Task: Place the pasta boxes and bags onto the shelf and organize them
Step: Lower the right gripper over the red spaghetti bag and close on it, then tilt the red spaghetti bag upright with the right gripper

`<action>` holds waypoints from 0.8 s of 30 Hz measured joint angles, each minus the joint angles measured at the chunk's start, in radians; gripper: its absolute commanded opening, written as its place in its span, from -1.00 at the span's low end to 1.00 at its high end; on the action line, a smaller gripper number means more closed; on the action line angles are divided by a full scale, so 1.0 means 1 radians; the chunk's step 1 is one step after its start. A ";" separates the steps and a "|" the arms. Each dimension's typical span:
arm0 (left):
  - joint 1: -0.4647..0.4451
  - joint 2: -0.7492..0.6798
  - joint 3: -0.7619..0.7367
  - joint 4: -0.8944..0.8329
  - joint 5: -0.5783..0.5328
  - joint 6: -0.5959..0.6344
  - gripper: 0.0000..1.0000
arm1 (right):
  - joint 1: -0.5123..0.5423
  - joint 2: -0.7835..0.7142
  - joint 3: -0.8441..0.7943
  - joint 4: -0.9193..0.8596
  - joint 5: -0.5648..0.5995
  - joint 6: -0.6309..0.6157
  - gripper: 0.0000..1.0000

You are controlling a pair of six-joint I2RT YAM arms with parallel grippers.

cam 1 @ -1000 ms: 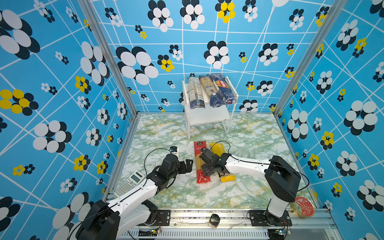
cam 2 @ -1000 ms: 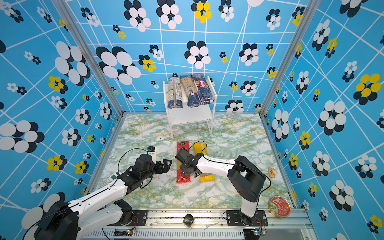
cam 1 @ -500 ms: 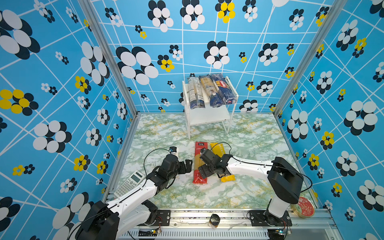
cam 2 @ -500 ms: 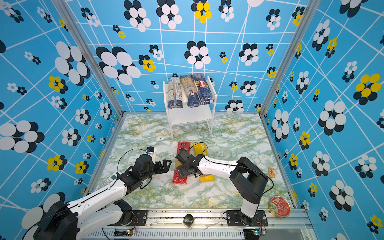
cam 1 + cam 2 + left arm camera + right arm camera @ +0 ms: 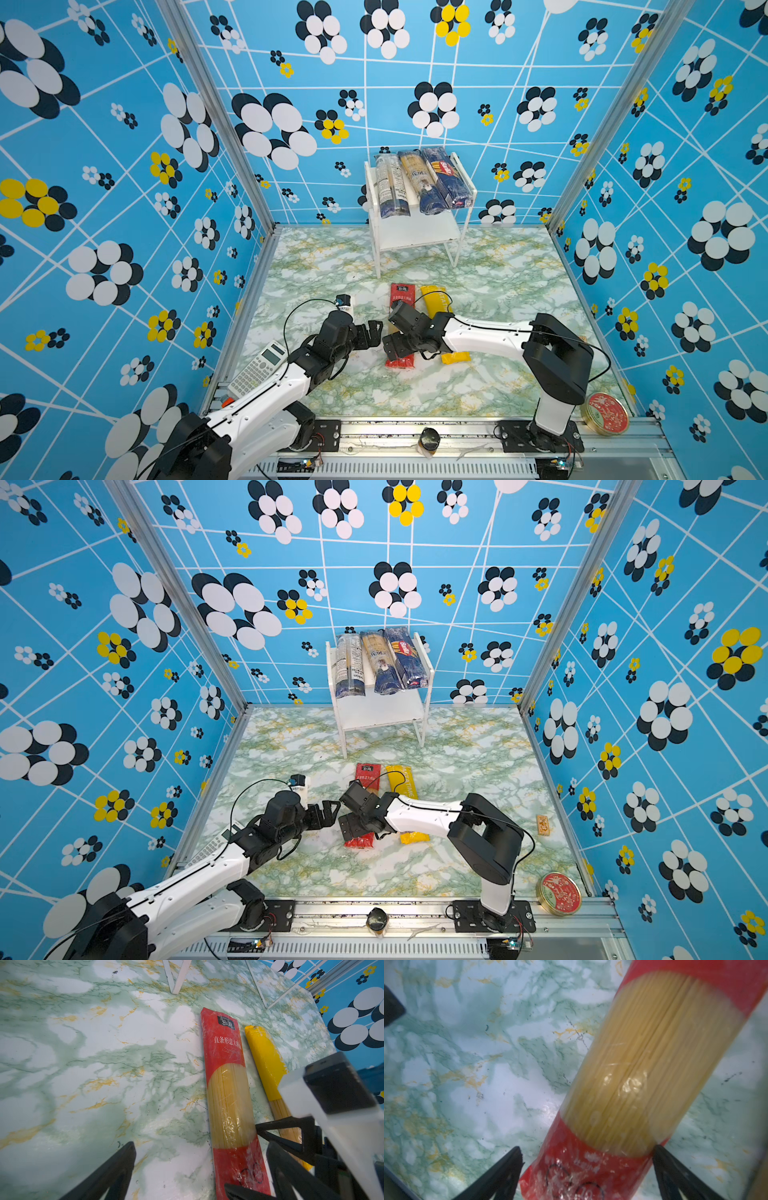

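Observation:
The white shelf (image 5: 415, 239) (image 5: 380, 715) stands at the back with three pasta packs (image 5: 419, 183) side by side on its top board. A red-ended spaghetti bag (image 5: 402, 296) (image 5: 368, 774) (image 5: 228, 1084) (image 5: 643, 1053) and a yellow-ended bag (image 5: 434, 300) (image 5: 401, 781) (image 5: 264, 1059) lie side by side on the table. My right gripper (image 5: 392, 347) (image 5: 348, 825) (image 5: 586, 1148) is open, its fingers on either side of the red bag's near end. My left gripper (image 5: 372, 332) (image 5: 330, 812) (image 5: 200, 1145) is open and empty, just left of that bag, close to the right gripper.
A grey calculator (image 5: 257, 368) lies at the front left edge beside my left arm. A round red-lidded tin (image 5: 606, 413) sits on the front right rail. A small orange item (image 5: 542, 825) rests by the right wall. The shelf's lower board is bare.
My right gripper has opened wider around the red bag, whose near end has shifted slightly left. The left arm has hardly moved.

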 measured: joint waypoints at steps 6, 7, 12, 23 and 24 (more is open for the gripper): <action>0.012 -0.025 -0.014 -0.016 -0.003 0.000 0.99 | 0.003 0.035 0.049 -0.061 0.009 0.003 0.98; 0.012 -0.028 -0.014 -0.022 -0.004 0.000 0.99 | 0.003 0.040 0.056 -0.072 0.012 0.003 0.99; 0.017 -0.039 -0.018 -0.026 -0.007 0.000 0.99 | 0.008 0.069 0.069 -0.117 0.057 0.006 0.98; 0.020 -0.031 -0.019 -0.026 -0.006 -0.001 0.99 | 0.019 0.060 0.042 -0.099 0.098 0.003 0.75; 0.021 -0.031 -0.019 -0.026 -0.006 -0.001 0.99 | 0.019 0.057 0.037 -0.096 0.101 0.002 0.67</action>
